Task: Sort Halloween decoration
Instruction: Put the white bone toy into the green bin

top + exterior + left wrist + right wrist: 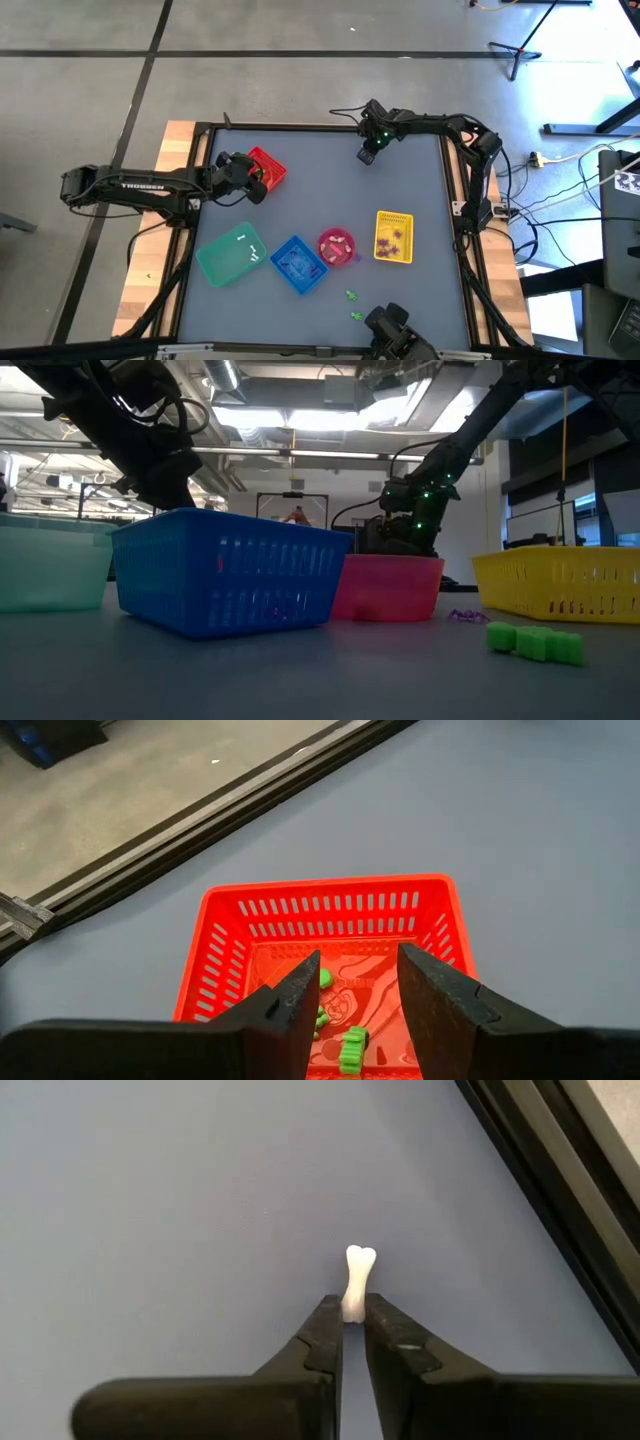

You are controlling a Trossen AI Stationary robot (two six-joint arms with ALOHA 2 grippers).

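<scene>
Hovering over red basket (325, 935): left gripper (358, 982), fingers apart, nothing held, green trinkets (352, 1050) right below | right gripper (351, 1318): pinched nearly closed on white bone (358, 1280), sticking out past its tips

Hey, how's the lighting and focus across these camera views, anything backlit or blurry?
Low view: backlit by bright ceiling lights, so both arms are near silhouettes, while the blue basket and green trinket stay readable. High view: even light, soft shadows. Right wrist view: the white bone is sharp between the right gripper fingers. Left wrist view: the red basket is clear, the left gripper fingers close and dark.
</scene>
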